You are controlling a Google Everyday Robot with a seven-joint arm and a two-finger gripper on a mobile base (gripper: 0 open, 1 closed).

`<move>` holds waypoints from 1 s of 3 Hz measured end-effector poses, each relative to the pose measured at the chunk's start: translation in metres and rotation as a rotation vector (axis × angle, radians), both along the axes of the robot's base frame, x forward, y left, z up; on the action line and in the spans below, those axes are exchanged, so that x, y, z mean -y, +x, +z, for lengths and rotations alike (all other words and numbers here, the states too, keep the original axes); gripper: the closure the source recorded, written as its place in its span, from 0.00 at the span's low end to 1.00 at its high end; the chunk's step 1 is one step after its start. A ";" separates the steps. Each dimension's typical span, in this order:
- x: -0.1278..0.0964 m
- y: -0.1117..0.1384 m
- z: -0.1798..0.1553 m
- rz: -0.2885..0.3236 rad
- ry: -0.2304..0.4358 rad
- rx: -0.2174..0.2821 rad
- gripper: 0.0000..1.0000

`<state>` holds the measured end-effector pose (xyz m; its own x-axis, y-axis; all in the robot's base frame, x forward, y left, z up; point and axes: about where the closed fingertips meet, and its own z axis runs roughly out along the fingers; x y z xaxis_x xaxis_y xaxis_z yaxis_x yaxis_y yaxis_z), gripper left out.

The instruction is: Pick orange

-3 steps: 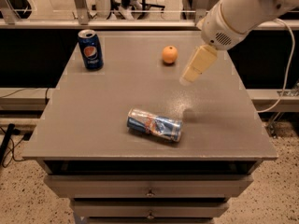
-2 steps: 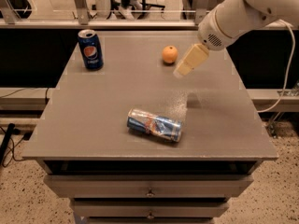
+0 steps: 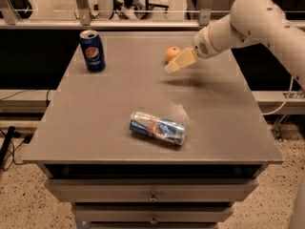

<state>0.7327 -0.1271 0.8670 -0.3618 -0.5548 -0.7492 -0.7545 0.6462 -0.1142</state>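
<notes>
The step in hand looks like the approach, w/ no grasp made yet. The orange (image 3: 172,53) sits on the table (image 3: 86,128) near its far edge, right of centre. The gripper (image 3: 177,63) hovers just beside it on the near-right side, angled down and to the left from the arm (image 3: 248,20) that reaches in from the right. Whether the gripper is open or closed cannot be told from this view, nor whether it touches the fruit; its shadow on the tabletop suggests it hangs a bit above the surface. The next move prob. calls for lining the gripper up over the orange, coming down around it, then closing w/ modest force (a round, smooth fruit may roll off if nudged from one side). The upright blue soda can (image 3: 92,50) at the far left and the can lying on its side (image 3: 157,128) near the front are both well apart from the orange, so neither should get in the way.
</notes>
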 end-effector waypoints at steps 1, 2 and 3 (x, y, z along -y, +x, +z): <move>-0.011 0.020 -0.018 0.008 0.123 -0.039 0.00; -0.013 0.035 -0.010 0.022 0.251 -0.031 0.00; -0.015 0.039 -0.002 0.038 0.292 -0.020 0.00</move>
